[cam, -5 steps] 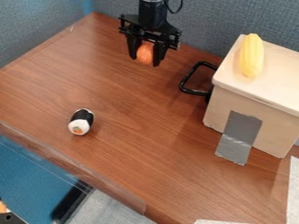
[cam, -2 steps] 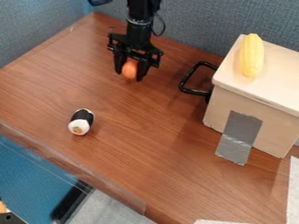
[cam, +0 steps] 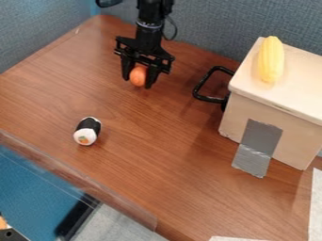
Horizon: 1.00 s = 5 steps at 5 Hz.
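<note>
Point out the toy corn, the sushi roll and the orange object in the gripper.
Toy corn (cam: 271, 59): camera view, middle of its yellow side.
Sushi roll (cam: 89, 125): camera view, its dark wrapped side.
Orange object (cam: 138, 76): camera view, middle of its rounded side.

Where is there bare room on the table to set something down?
The widest bare patch of table is between the sushi roll and the box. Another lies between the roll and the partition. Crowded: around the gripper and black handle; corn occupies part of the box's top.

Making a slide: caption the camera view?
Claw holding an orange object above a brown tabletop, sushi roll and box-top corn nearby.
</note>
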Motion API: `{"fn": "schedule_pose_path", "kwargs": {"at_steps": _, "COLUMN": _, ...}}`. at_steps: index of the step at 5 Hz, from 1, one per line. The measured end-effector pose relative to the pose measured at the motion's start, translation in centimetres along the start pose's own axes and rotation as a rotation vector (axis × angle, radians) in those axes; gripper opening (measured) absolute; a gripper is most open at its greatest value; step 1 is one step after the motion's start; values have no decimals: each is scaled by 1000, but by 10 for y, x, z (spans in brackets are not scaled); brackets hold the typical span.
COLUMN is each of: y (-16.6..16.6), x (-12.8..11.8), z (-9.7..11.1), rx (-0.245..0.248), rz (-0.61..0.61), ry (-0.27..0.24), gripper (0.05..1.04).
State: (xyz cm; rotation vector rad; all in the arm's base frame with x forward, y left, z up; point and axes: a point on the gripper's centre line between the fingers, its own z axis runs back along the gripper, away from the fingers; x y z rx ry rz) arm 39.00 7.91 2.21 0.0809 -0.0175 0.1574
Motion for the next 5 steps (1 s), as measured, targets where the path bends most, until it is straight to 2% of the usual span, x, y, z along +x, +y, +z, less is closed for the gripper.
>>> {"fn": "schedule_pose_path", "kwargs": {"at_steps": 1, "y": 1, "x": -1, "z": 1, "rx": 7, "rz": 3, "ry": 3, "gripper": 957}}
{"fn": "schedule_pose_path", "kwargs": {"at_steps": 2, "y": -2, "x": -4, "z": -2, "rx": 8, "rz": 1, "ry": 11, "gripper": 1011}}
{"fn": "schedule_pose_path", "kwargs": {"at_steps": 3, "y": -1, "x": -5, "z": 8, "rx": 7, "rz": 3, "ry": -16, "gripper": 1005}}
{"fn": "schedule_pose_path", "kwargs": {"at_steps": 4, "y": 0, "x": -4, "z": 39, "rx": -2, "rz": 14, "ry": -91, "gripper": 1001}}
{"fn": "schedule_pose_path", "kwargs": {"at_steps": 5, "y": 0, "x": -9, "z": 48, "rx": -7, "rz": 17, "ry": -97, "gripper": 1001}}
